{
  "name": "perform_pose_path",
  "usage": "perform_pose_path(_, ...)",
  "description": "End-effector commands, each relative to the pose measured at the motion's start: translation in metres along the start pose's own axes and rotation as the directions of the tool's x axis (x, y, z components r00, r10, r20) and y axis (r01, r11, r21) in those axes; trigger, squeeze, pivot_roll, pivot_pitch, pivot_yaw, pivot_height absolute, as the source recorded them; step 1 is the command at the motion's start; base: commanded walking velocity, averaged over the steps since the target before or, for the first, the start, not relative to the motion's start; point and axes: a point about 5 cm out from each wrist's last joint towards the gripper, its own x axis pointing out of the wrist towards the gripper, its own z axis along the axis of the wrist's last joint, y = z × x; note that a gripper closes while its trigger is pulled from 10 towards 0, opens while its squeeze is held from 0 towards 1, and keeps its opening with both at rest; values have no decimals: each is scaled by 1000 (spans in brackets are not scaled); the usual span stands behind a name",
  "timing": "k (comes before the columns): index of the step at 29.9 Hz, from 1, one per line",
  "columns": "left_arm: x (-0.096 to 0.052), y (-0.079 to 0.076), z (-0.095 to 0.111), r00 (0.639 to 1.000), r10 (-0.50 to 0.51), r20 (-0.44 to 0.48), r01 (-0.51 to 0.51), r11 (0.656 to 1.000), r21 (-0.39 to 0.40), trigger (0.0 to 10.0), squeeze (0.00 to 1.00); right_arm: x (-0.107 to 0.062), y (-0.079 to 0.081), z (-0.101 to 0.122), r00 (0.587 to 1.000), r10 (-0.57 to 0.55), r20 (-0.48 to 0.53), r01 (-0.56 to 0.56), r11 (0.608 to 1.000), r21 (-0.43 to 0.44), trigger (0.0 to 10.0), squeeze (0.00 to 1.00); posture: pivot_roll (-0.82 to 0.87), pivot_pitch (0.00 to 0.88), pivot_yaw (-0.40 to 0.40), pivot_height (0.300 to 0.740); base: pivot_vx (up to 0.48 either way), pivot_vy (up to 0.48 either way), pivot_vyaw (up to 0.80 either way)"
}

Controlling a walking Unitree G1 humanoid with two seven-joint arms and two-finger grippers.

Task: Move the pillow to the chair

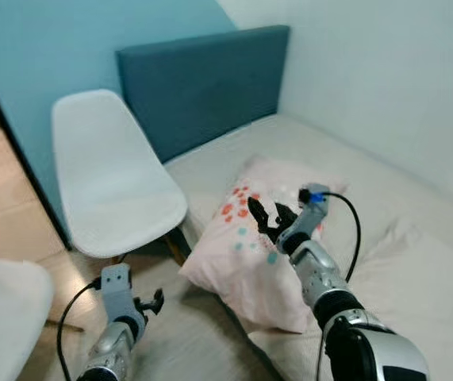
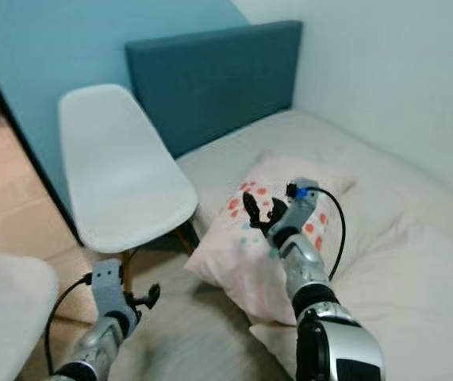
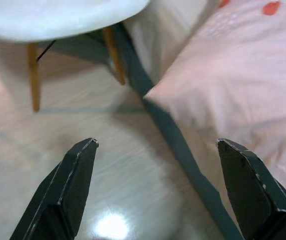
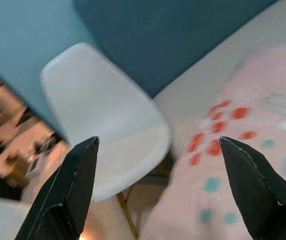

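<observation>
In the left eye view, a pink pillow (image 1: 250,254) with red and teal spots is seen lying on the bed (image 1: 416,238), at the bed's near left edge. Its long axis runs from the far right, towards the wall, down to the near left, and its near corner overhangs the edge of the mattress above the floor (image 1: 4,230). The right gripper (image 1: 270,216) is held over the middle of the pillow with its two black fingers spread apart and nothing between them; whether the tips touch the fabric cannot be told. The white chair (image 1: 111,178) stands on the floor just beside the bed, left of the pillow and in front of the teal headboard (image 1: 202,83). The left gripper (image 1: 148,304) is held well above the floor, near the pillow's overhanging corner.

In the right eye view the same layout is seen, with the right gripper above the spotted patch of the pillow.

In the left wrist view, the left gripper's fingers (image 3: 72,185) are spread wide with nothing between them; the pillow's corner lies ahead, beyond one finger, with the chair's wooden legs (image 3: 32,75) further off.

In the right wrist view, the right gripper's fingers (image 4: 248,185) are wide apart, the pillow lying beneath them and the chair seat beyond.
</observation>
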Motion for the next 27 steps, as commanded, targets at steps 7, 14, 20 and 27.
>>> perform_pose_path(7, -12, 16, -23, 993, 76, -93, -77, 997, -9, 10000, 0, -4, -3, -10, 998, 0, -64, -2, 1000, -28, 10000, 0, 87, 0, 29, 740, 287, 0, 0)
perform_pose_path(14, -22, 35, -36, 966, 205, -156, -208, 978, 0, 10000, 0, -14, -21, -17, 987, -86, -137, 80, 995, -52, 10000, 0, 85, 0, 30, 740, 78, 0, 0)
perform_pose_path(20, -28, 41, -45, 955, 231, -184, -240, 970, -29, 10000, 0, -27, -50, -11, 959, -243, -145, 238, 970, -46, 10000, 0, 82, 0, 29, 721, 0, 0, 0)
perform_pose_path(27, -25, 43, -34, 966, 229, -120, -241, 966, -90, 10000, 0, -43, -80, 6, 926, -366, -91, 366, 930, -24, 10000, 0, 81, 0, 27, 691, 0, 0, 0)
